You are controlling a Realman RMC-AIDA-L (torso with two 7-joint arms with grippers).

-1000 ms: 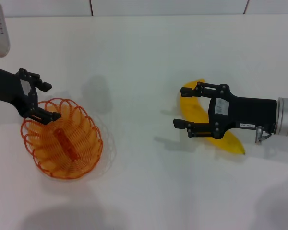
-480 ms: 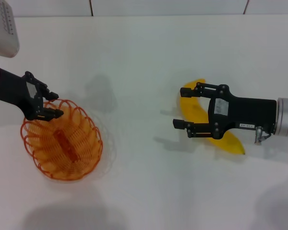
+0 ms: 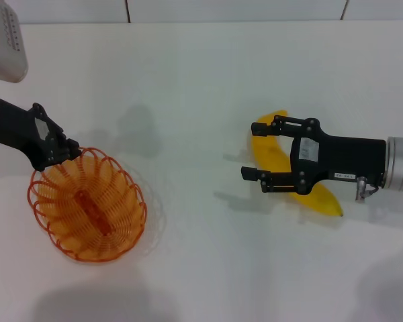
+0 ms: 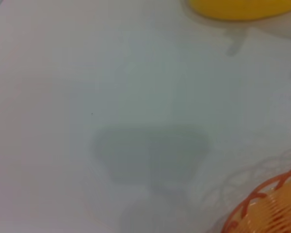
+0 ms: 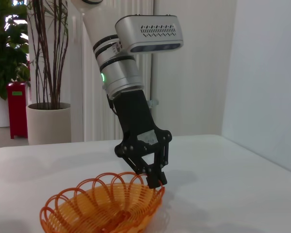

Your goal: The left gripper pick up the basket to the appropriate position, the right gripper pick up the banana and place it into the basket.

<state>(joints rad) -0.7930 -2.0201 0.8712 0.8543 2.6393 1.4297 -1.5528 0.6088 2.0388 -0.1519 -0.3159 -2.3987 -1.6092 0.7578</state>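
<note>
Basket [image 3: 87, 204] sits on the white table [image 3: 201, 80] at the near left, upright, its far-left rim under the left hand [image 3: 59, 151]. Left hand fingers are drawn together onto the rim wire; right wrist view shows the fingertips [image 5: 155, 180] meeting at the scalloped edge of the basket [image 5: 104, 206]. Farther off to the right, the right hand [image 3: 255, 150] hovers over the banana [image 3: 282, 168], fingers spread apart, both reaching across above it. Banana lies flat on the table, well apart from the basket.

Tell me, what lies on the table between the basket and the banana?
Nothing: the head view shows only bare white table with shadows between the basket and the banana.
</note>
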